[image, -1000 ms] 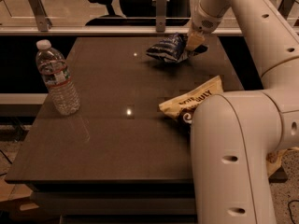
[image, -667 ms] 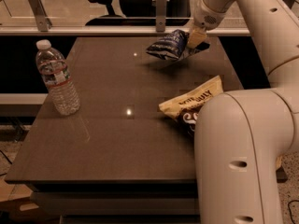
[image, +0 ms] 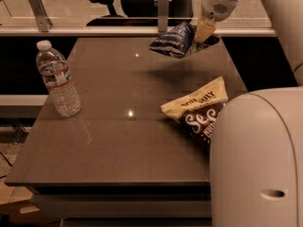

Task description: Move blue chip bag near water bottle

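The blue chip bag (image: 173,40) hangs in the air above the far right part of the dark table (image: 118,141), its shadow on the table below. My gripper (image: 198,38) is at the bag's right end, shut on it, reaching down from the upper right. The water bottle (image: 57,79) stands upright near the table's left edge, well apart from the bag. It is clear and ribbed, with a white cap and a red-striped label band.
A large yellow-and-brown "Sea Salt" bag (image: 198,109) lies at the table's right side, partly behind my white arm body (image: 258,160). A rail with metal posts (image: 163,4) runs behind the table's far edge. An office chair (image: 106,1) stands beyond it.
The blue chip bag has risen off the table with my gripper and now hangs above it. The bottle and the large bag have not moved.
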You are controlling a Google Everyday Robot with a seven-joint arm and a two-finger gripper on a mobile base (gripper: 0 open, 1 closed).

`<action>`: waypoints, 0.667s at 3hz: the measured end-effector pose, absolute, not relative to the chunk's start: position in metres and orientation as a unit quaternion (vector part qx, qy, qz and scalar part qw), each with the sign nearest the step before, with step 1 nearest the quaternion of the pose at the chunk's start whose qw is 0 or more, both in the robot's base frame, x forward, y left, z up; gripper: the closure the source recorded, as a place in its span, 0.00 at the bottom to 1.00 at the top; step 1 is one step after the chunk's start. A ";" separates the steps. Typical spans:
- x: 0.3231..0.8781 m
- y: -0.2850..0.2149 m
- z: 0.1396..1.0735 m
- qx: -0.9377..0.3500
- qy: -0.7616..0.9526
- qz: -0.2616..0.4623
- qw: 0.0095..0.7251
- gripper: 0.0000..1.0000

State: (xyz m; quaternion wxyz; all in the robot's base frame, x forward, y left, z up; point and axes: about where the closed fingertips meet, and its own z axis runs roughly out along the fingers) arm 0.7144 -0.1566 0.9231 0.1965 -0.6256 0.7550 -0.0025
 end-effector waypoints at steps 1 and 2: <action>0.688 -0.152 0.947 -0.625 0.755 -0.006 0.201 1.00; 0.657 -0.145 0.964 -0.618 0.758 -0.009 0.208 1.00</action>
